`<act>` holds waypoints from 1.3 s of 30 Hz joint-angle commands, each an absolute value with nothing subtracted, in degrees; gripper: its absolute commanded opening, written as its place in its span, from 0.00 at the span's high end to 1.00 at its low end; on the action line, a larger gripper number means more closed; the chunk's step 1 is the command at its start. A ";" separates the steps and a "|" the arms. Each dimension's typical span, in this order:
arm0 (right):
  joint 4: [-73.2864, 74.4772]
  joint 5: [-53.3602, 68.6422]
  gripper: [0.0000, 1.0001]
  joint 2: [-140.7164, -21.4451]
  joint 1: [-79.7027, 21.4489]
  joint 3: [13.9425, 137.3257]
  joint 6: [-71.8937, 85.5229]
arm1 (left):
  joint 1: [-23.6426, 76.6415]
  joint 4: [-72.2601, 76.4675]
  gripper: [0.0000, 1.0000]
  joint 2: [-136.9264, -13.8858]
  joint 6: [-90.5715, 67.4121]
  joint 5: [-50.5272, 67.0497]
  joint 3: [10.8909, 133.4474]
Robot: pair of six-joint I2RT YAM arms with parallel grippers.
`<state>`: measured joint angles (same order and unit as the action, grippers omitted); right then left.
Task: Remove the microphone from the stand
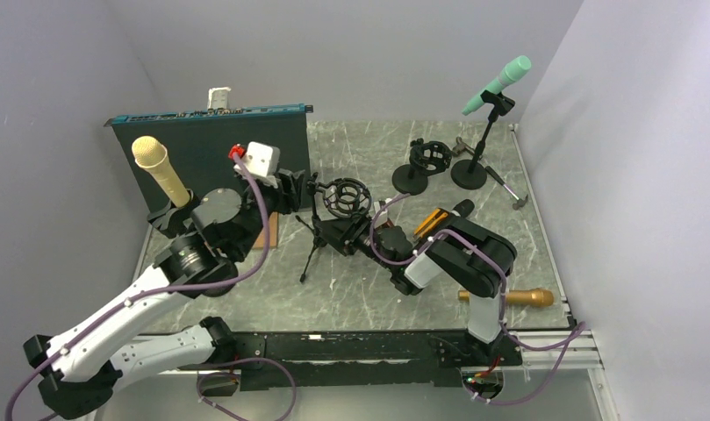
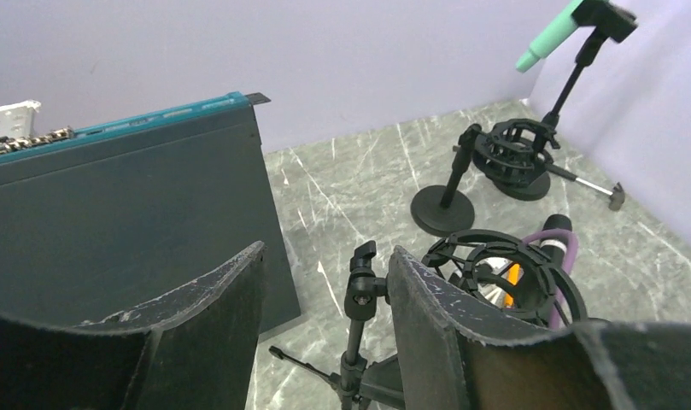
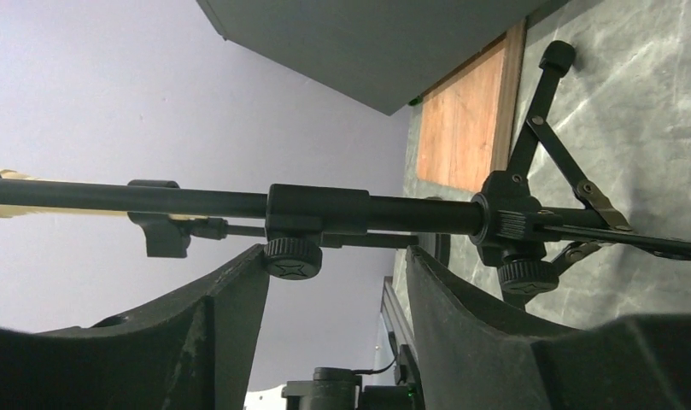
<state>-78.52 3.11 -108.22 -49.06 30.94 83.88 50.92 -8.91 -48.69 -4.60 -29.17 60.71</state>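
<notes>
A black tripod stand (image 1: 314,244) with a round shock mount (image 1: 347,198) stands mid-table; the mount's ring looks empty. My left gripper (image 1: 297,189) is open short of the stand's top swivel joint (image 2: 363,286), which sits close to the right finger (image 2: 436,316). My right gripper (image 1: 338,235) is open low at the stand's pole (image 3: 376,213), which crosses just past the fingertips. A cream microphone (image 1: 161,171) sits in a holder at the left. A teal microphone (image 1: 498,82) sits on a stand at the back right. A gold microphone (image 1: 509,297) lies at the front right.
A dark teal-edged box (image 1: 211,145) stands at the back left. A second shock mount on a round base (image 1: 426,162) and the teal microphone's round base (image 1: 469,174) are at the back right. A black and orange object (image 1: 443,216) lies by the right arm.
</notes>
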 commanded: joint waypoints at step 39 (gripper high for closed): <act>-52.70 -11.47 1.00 -93.00 -55.77 35.85 30.49 | 48.49 -2.86 0.42 -43.40 -1.51 -27.97 50.92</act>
<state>-56.95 -9.06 -94.37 -55.40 34.92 37.21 48.64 -4.97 -44.45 -1.89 -29.34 51.70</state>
